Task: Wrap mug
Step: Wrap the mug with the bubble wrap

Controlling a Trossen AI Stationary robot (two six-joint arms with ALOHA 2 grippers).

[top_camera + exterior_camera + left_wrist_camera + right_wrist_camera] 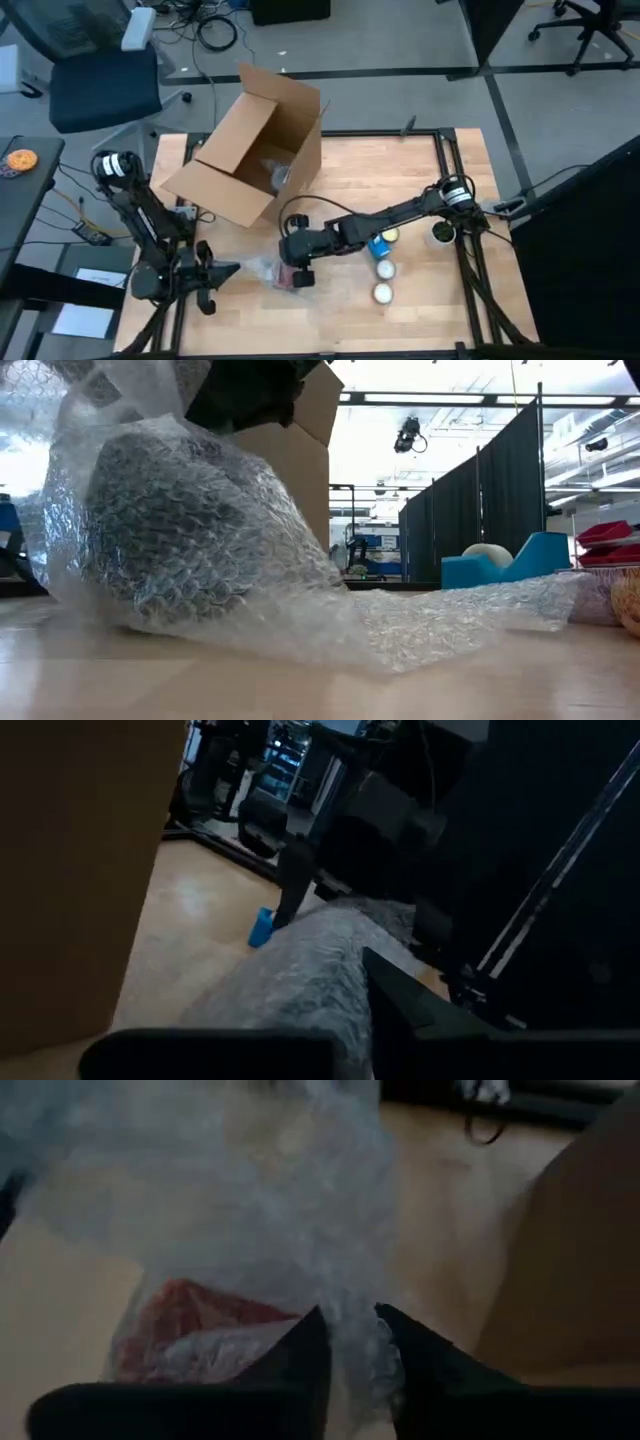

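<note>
A red mug (190,1330) lies inside a bundle of clear bubble wrap (262,268) near the table's front, left of centre. In the low view the mug (160,530) shows dark through the wrap (300,590), and a loose tail of the wrap (470,615) lies spread on the table. My right gripper (297,262) stands over the bundle, shut on the wrap (300,1200). My left gripper (225,270) sits level at the bundle's left end, open. The wrap (300,980) reaches in between its fingers. My right gripper pinches a bunched fold of bubble wrap (352,1350) between its two fingers, beside the mug. The fingers come from above, slanting down. The bundle rests on the table below them. My left gripper: I cannot tell whether its fingers (400,995) touch the wrap.
An open cardboard box (255,140) lies on its side behind the bundle. Under the right arm are a blue object (380,246), two white round objects (385,268) (382,293) and a dark cup (442,233). Bare wood lies at the table's front right.
</note>
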